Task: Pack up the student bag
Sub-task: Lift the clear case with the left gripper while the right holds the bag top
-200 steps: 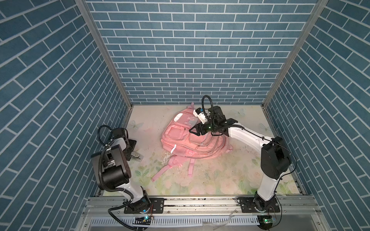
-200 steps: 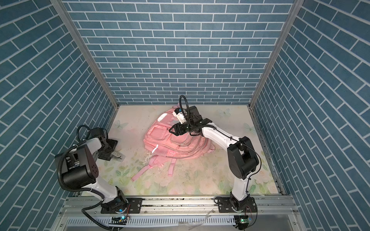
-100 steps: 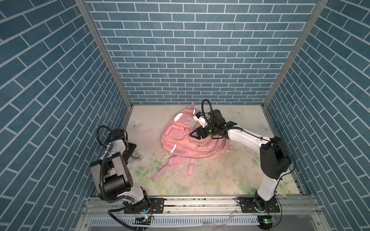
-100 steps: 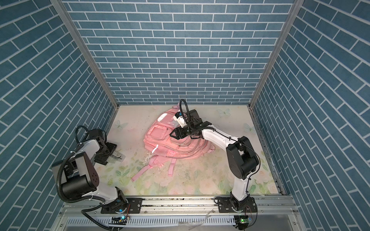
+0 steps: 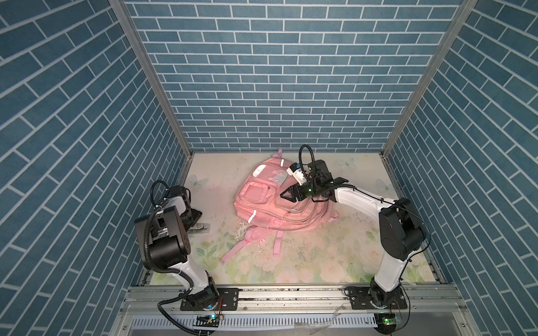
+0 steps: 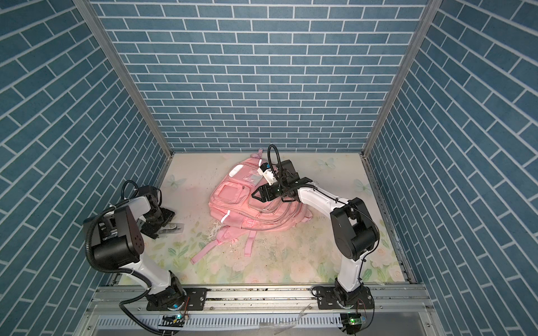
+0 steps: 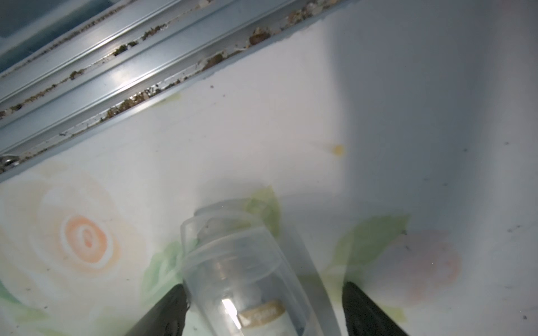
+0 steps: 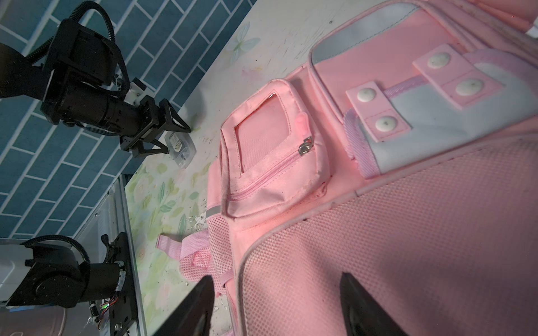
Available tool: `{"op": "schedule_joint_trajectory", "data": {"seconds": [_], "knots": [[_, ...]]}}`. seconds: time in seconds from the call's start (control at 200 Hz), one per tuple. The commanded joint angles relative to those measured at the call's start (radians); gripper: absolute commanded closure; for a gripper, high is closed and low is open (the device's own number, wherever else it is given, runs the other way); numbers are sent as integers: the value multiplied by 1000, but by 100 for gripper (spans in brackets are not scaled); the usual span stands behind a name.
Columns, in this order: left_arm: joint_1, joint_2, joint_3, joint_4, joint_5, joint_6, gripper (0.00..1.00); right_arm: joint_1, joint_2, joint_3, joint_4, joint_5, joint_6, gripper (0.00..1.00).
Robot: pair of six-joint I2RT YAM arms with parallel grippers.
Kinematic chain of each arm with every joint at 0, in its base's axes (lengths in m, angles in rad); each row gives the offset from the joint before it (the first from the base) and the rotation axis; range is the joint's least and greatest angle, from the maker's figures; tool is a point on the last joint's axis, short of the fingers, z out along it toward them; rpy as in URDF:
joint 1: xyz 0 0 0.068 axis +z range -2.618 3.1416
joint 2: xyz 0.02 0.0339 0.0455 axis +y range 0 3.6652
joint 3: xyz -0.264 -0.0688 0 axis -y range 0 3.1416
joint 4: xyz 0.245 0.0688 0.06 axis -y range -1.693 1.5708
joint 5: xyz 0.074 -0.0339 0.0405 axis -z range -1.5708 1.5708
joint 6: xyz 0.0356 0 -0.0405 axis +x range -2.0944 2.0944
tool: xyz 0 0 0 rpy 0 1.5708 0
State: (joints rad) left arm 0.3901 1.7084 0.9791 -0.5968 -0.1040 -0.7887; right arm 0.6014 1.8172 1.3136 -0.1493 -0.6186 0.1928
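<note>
Barely shifted since a second ago: right gripper (image 5: 286, 195), now a touch lower over the large soft pink fabric backpack (image 5: 262, 200); left arm's dark elbow joint (image 5: 167, 247) higher than half a second back. Backpack lying flat around the middle of the floral-printed tabletop (image 5: 320, 261), nearer the far edge, pocket side up, with two pink straps (image 5: 233, 253) trailing toward the near edge. Right jaws spread with nothing between them, fingertips (image 8: 201, 305) poised over the pink mesh panel (image 8: 378, 247) in the right wrist view; contact not discernible. Left gripper (image 5: 199, 222) low near the left edge, jaws spread wide either side of a small clear plastic box (image 7: 247, 276) lying on the tabletop, one finger at its wall, the other apart from it.
</note>
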Motion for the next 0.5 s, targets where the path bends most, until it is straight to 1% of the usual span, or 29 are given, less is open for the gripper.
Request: {"op": "schedule_joint_trajectory", "data": {"seconds": [0.0, 0.085, 0.21, 0.495], "knots": [[-16, 37, 1, -37, -40, -19, 16, -14, -35, -8, 21, -37, -33, 31], [-16, 62, -6, -22, -25, -27, 17, -19, -30, -6, 18, -46, -35, 32], [-18, 81, -23, -8, -4, -25, 23, -22, -35, -6, 8, -46, -40, 32], [-18, -25, -102, 46, 81, -38, 40, -23, -58, -19, 12, -46, -18, 34]]}}
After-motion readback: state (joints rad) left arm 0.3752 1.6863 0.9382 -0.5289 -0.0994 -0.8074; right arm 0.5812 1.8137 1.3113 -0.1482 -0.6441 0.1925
